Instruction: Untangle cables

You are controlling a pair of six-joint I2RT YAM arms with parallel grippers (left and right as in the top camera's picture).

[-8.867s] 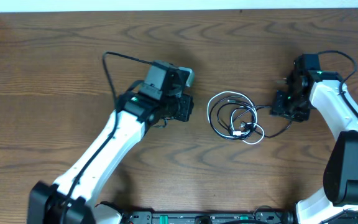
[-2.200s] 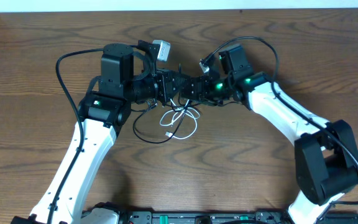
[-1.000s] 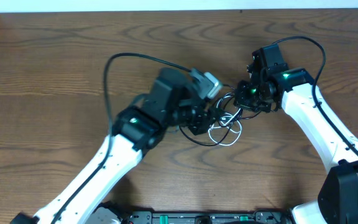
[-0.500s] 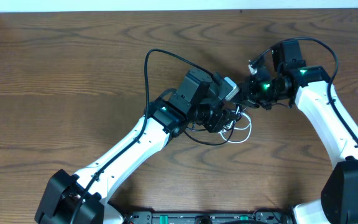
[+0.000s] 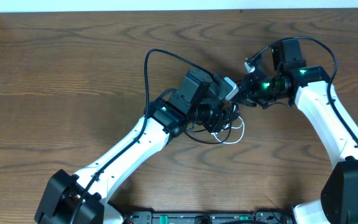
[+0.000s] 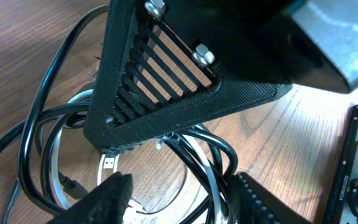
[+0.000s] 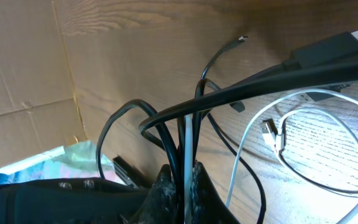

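Observation:
The black cable (image 5: 199, 138) and white cable (image 5: 236, 134) hang looped together above mid-table, under both grippers. My right gripper (image 5: 244, 93) is shut on a black strand (image 7: 178, 140) and a white strand (image 7: 188, 146), pinched side by side between its fingers (image 7: 166, 193). The white cable's loop (image 7: 303, 168) and small plug (image 7: 269, 134) hang above the wood, and a black plug (image 7: 334, 46) hangs further off. My left gripper (image 6: 179, 193) stands open over the coil. Black strands (image 6: 210, 171) run along its right finger (image 6: 260, 199), and the white cable (image 6: 102, 167) passes by its left finger.
The right gripper's ribbed black finger (image 6: 166, 81) hangs close above the left gripper's jaws. The left arm's own thick black cable (image 5: 160, 59) arches over the wooden table (image 5: 55, 93). A cardboard wall (image 7: 17, 74) stands at the table's edge.
Over the last second the left arm reached right to the coil, and the right gripper shifted up and right and shut on the strands. The white loop has drawn in slightly.

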